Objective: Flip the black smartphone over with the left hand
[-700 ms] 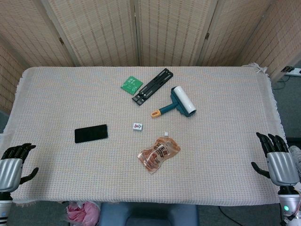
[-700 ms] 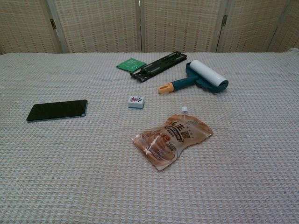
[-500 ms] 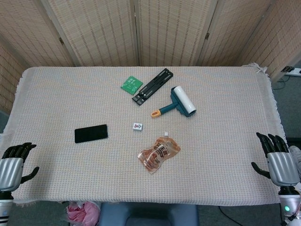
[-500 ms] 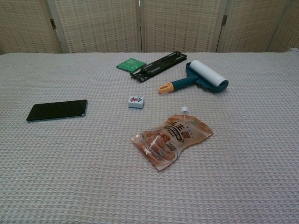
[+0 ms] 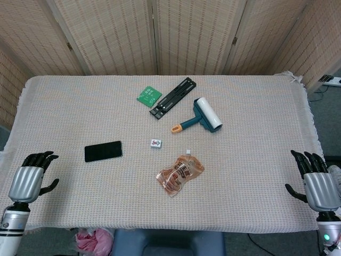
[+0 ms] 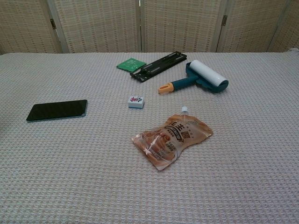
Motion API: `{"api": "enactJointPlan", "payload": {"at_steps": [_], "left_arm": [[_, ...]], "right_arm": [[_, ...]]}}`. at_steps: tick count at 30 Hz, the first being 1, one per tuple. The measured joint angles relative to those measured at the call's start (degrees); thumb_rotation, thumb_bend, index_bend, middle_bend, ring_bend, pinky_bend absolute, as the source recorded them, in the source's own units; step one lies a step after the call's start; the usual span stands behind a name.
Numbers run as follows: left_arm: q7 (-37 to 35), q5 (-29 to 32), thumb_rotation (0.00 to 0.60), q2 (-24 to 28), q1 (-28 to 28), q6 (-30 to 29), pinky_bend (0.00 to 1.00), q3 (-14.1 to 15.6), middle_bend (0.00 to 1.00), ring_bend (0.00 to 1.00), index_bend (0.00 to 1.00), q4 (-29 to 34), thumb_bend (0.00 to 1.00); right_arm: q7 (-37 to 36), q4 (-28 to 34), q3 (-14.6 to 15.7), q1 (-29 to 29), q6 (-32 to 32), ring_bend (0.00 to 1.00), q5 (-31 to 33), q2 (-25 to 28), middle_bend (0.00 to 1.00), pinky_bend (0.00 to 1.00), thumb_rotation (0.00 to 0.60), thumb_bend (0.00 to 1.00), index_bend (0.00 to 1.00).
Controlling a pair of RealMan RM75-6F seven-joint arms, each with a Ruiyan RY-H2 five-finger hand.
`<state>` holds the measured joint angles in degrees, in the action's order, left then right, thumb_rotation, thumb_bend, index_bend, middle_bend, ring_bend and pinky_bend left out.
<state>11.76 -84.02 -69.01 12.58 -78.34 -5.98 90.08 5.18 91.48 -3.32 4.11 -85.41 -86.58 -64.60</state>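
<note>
Left hand (image 5: 33,177) hovers over the surface's (image 5: 250,160) near-left corner, fingers apart, holding nothing. Right hand (image 5: 316,181) is likewise spread at the near-right edge. The black smartphone (image 5: 103,151) lies flat toward the left edge, apart from both.

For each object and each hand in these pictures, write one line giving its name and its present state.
black smartphone: lying flat on the cloth, untouched
left hand: empty, fingers apart, at the table's near left edge
right hand: empty, fingers apart, at the table's right edge
lint roller: lying on its side
snack pouch: lying flat, cap on
mahjong tile: face up
black bracket: lying flat
green packet: lying flat
</note>
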Motion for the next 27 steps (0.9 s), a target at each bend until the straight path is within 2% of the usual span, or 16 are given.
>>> {"api": "enactJointPlan", "payload": {"at_steps": [8, 15, 21, 27], "left_arm": [[4.38, 4.68, 0.600, -4.66, 7.78, 10.31, 0.22, -2.58, 0.24, 0.22, 0.27, -2.63, 0.27], [8.26, 12.28, 0.600, -8.46, 13.32, 17.48, 0.22, -5.24, 0.21, 0.22, 0.17, -5.11, 0.27], [12.33, 19.22, 0.600, -12.59, 17.34, 21.98, 0.22, -6.42, 0.21, 0.22, 0.20, -9.09, 0.25], [16.38, 24.19, 0.600, -16.42, 20.05, 23.36, 0.22, -6.77, 0.21, 0.22, 0.22, -12.65, 0.25]], "right_arm": [[0.78, 1.02, -0.16, -0.22, -0.59, 0.11, -0.10, 1.04, 0.15, 0.12, 0.600, 0.14, 0.00], [1.40, 1.70, -0.37, -0.39, -0.84, 0.11, 0.21, 1.75, 0.15, 0.12, 0.600, 0.14, 0.00], [1.44, 1.80, -0.58, -0.28, -0.60, 0.11, 0.49, 2.10, 0.15, 0.12, 0.600, 0.14, 0.00], [1.22, 1.80, -0.64, -0.31, -0.55, 0.11, 0.67, 2.34, 0.15, 0.12, 0.600, 0.14, 0.00]]}}
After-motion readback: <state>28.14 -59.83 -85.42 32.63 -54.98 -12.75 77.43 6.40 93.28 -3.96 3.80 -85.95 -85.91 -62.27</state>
